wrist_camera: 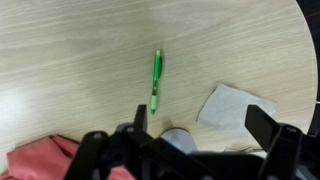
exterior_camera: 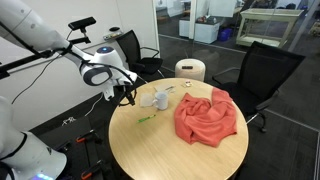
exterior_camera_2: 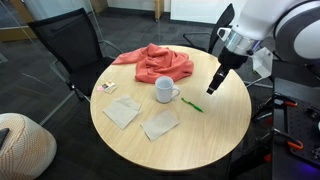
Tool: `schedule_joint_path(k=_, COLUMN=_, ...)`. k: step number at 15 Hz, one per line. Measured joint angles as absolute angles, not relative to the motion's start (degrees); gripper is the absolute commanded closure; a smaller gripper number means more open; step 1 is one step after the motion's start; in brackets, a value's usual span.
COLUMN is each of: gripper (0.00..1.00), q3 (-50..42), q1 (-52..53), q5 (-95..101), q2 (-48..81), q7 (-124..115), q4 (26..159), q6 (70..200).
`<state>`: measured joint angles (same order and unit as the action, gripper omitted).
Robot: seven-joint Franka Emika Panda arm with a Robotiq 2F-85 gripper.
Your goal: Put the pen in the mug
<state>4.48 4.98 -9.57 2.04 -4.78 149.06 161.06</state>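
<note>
The light green pen (wrist_camera: 156,80) lies flat on the round wooden table and shows in both exterior views (exterior_camera: 146,120) (exterior_camera_2: 192,105). The small whitish-grey mug (exterior_camera_2: 165,91) stands upright near the table's middle, beside the red cloth; it also shows in an exterior view (exterior_camera: 160,99), and its rim peeks out under the gripper in the wrist view (wrist_camera: 180,140). My gripper (exterior_camera_2: 216,85) hangs above the table, up and to one side of the pen, apart from it. In the wrist view the gripper (wrist_camera: 200,125) is open and empty.
A crumpled red cloth (exterior_camera_2: 155,62) lies beyond the mug. Two pale napkins (exterior_camera_2: 122,112) (exterior_camera_2: 160,123) lie flat by the mug, one also in the wrist view (wrist_camera: 235,108). Black chairs (exterior_camera: 262,68) and a cream cylinder (exterior_camera: 190,70) stand around the table.
</note>
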Motion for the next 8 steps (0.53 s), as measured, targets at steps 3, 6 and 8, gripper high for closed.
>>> schedule_joint_path(k=3, gripper=0.0, q3=4.5, q1=4.6, q5=-10.1, q2=7.0, q7=-4.8, q4=147.1, q6=162.8)
schedule_joint_path(k=6, gripper=0.0, q3=4.3, q1=3.8, q5=-10.1, q2=11.5, q7=-5.0, q4=144.2, q6=163.2)
schedule_joint_path(k=8, gripper=0.0, q3=3.8, q1=3.4, q5=-10.1, q2=14.3, q7=-5.1, q4=142.1, q6=163.4)
